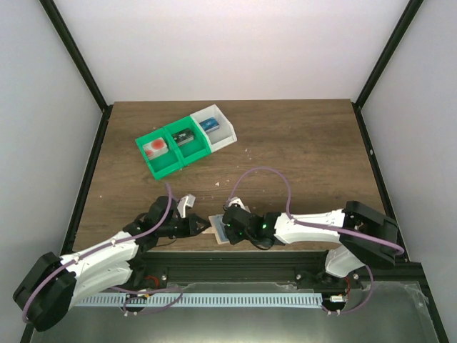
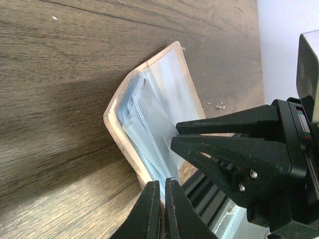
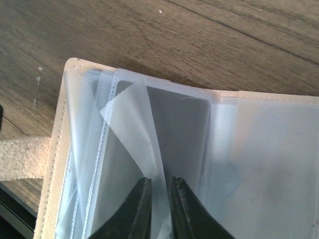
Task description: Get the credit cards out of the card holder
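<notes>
The card holder (image 1: 218, 229) lies open at the near edge of the desk (image 1: 300, 150), between the two arms. The left pincer (image 2: 161, 209) is shut on nothing, just beside the holder's tan-edged border. The right pincer (image 3: 159, 206) reaches into the clear plastic sleeves, its jaws narrowed around a transparent pocket flap, beside a grey card (image 3: 182, 134) seated in its pocket. Green and white bins (image 1: 187, 141) stand side by side, farther back.

White arms, black joints, lilac cables, black pincers
</notes>
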### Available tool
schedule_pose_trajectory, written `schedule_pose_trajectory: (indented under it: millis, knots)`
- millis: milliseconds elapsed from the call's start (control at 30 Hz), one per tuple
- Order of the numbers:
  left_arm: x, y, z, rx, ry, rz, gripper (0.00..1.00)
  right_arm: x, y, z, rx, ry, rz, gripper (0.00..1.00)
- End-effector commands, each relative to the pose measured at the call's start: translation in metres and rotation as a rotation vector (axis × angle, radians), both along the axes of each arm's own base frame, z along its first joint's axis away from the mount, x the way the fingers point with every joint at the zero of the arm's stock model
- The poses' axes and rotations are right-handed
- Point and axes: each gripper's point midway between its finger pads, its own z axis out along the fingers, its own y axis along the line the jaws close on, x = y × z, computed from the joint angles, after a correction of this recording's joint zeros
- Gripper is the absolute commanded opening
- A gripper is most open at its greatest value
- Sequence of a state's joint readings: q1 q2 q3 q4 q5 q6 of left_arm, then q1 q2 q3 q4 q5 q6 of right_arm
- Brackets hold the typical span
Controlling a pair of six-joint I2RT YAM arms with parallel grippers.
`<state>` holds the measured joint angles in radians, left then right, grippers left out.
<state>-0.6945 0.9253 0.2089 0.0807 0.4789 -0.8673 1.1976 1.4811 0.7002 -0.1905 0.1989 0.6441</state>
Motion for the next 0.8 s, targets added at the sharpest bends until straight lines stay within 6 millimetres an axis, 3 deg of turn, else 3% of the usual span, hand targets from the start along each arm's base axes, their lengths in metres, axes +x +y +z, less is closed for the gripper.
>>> schedule_pose_trajectory:
  millis: [0, 133, 633, 700, 767]
  knots:
    - [-0.001, 0.001, -0.001, -0.005, -0.004, -0.001, 0.00, 0.004, 0.004, 0.005, -0.003, -0.023, -0.013, 0.08]
    - [0.002, 0.005, -0.004, 0.028, -0.010, 0.018, 0.00, 0.005, -0.002, 0.007, 0.016, -0.031, -0.041, 0.01]
    - [0.023, 0.038, -0.024, 0.262, -0.016, 0.151, 0.00, 0.006, -0.019, 0.005, 0.149, -0.002, -0.128, 0.00]
    - [0.023, 0.040, -0.024, 0.283, -0.005, 0.159, 0.07, 0.004, -0.019, 0.004, 0.175, 0.014, -0.133, 0.00]
    - [0.028, 0.034, -0.010, 0.264, -0.020, 0.150, 0.19, 0.004, -0.018, 0.006, 0.202, 0.024, -0.136, 0.01]
